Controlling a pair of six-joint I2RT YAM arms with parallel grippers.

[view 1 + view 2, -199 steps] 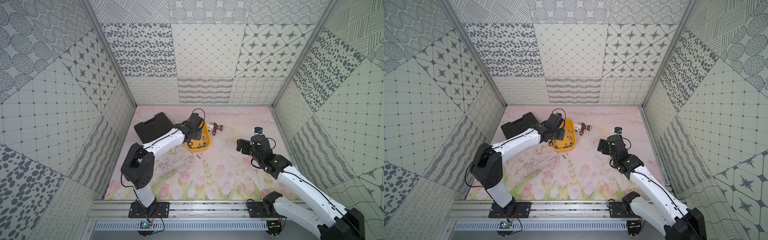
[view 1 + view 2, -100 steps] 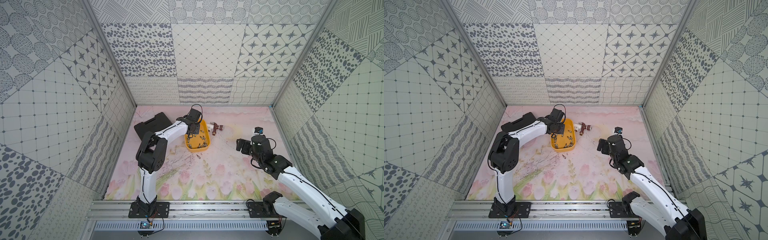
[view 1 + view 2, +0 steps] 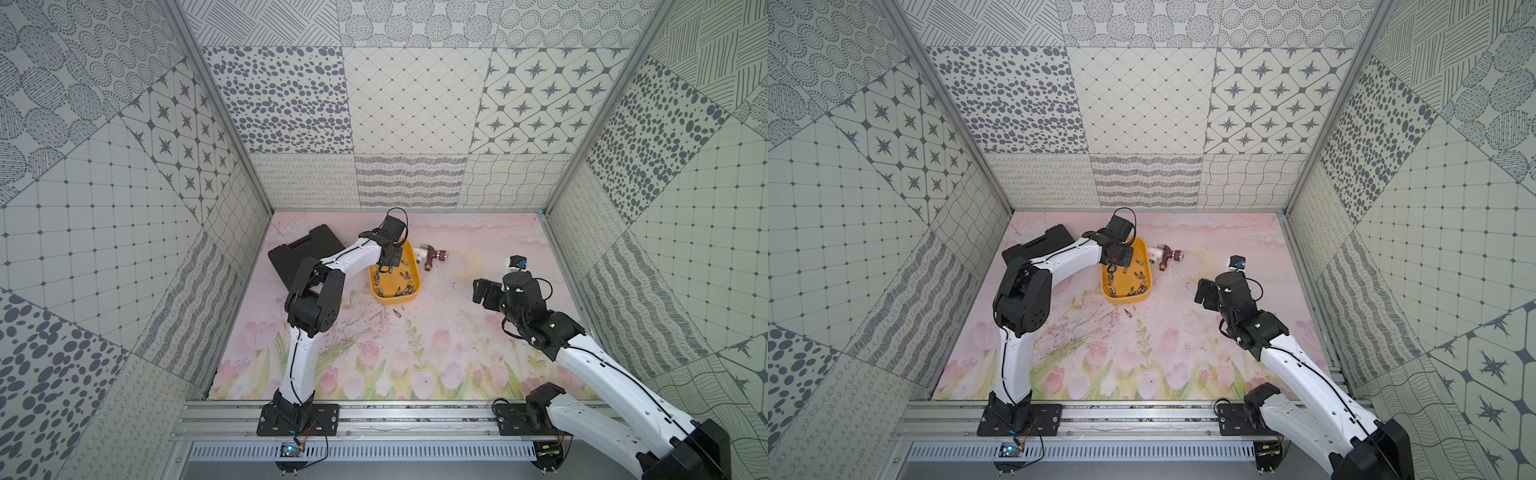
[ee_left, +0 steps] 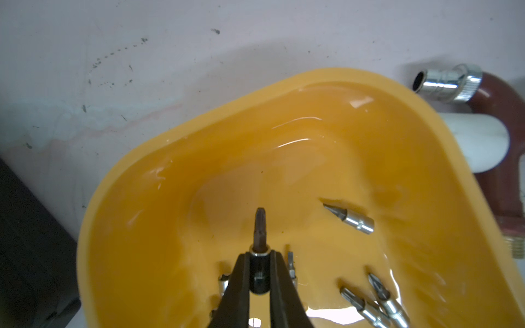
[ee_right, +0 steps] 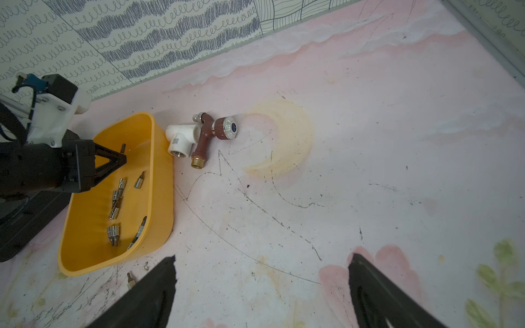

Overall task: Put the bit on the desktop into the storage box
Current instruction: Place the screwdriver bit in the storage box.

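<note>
**While one bit is hanging over the box, another is waiting outside it**

Held bit [image 4: 260,227]: one. The left gripper [image 4: 260,255] is clamping its socket end and hovering over the floor of the storage box [image 4: 335,72], just above centre in both top views.

Step in hand, as judged: the drop. The jaws are needing only to open.

Loose bits in the box: about eight, overlapping, so the count is unsure.

Stray bit [image 3: 397,311]: one, lying on the desktop [image 3: 415,353] just below the box and likely needing fetching next.

Tap fitting [image 3: 432,253]: one, lying right of the box.

Black case [image 3: 299,245]: one, lying left of it.

Right gripper [image 3: 484,291]: spread wide, holding nothing, waiting centre-right.
</note>
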